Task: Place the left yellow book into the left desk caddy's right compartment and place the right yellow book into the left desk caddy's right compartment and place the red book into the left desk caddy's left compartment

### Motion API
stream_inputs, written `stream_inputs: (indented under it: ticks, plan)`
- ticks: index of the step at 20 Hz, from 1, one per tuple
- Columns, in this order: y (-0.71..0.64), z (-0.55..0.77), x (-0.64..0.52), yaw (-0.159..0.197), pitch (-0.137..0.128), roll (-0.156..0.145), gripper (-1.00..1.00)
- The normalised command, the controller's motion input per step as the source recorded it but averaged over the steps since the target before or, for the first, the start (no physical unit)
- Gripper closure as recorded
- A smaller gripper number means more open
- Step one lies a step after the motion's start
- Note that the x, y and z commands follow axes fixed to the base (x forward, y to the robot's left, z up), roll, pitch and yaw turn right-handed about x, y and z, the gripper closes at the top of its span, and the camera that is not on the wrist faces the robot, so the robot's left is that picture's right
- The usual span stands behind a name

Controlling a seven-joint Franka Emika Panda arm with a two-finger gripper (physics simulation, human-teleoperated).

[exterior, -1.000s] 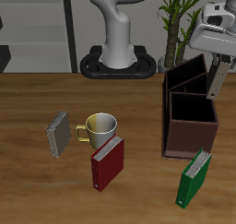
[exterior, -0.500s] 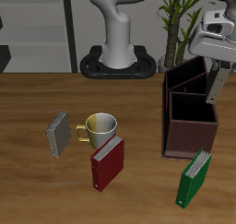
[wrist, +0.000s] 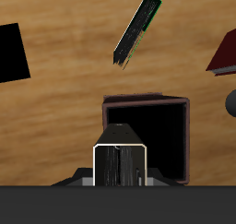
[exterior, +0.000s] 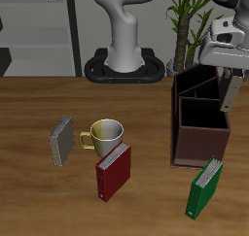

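My gripper [exterior: 231, 75] is shut on the left yellow book [exterior: 230, 92], a thin grey striped book that hangs upright from the fingers. It is just above the left desk caddy [exterior: 200, 133], a dark brown box with a middle wall. In the wrist view the held book [wrist: 120, 163] is over one open dark section of the caddy [wrist: 184, 126]. The right yellow book [exterior: 61, 141] leans on the table beside the mug. The red book [exterior: 113, 172] stands nearer the table's front edge, and shows in the wrist view as well [wrist: 221, 54].
A white and yellow mug [exterior: 105, 135] stands between the grey book and the red book. A green book [exterior: 204, 186] leans in front of the caddy and also shows in the wrist view [wrist: 138, 29]. A potted plant [exterior: 185, 16] stands behind the caddy.
The gripper with the grey book has come down a little toward the caddy and shifted slightly. Nothing on the table has moved.
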Motion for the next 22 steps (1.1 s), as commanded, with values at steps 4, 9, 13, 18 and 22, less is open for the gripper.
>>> stream_inputs:
  ticks: [4,9,13,18,22]
  plan:
    - [0.02,0.09,-0.06,0.058,-0.03,0.053,1.0]
    - [-0.1,0.05,0.03,0.038,-0.014,0.015,1.0]
    - [-0.08,-0.02,0.08,-0.006,0.023,0.03,1.0]
    - [-0.01,-0.11,0.01,0.02,-0.006,0.018,1.0]
    - [0.08,-0.11,-0.05,0.009,0.001,0.025,1.0]
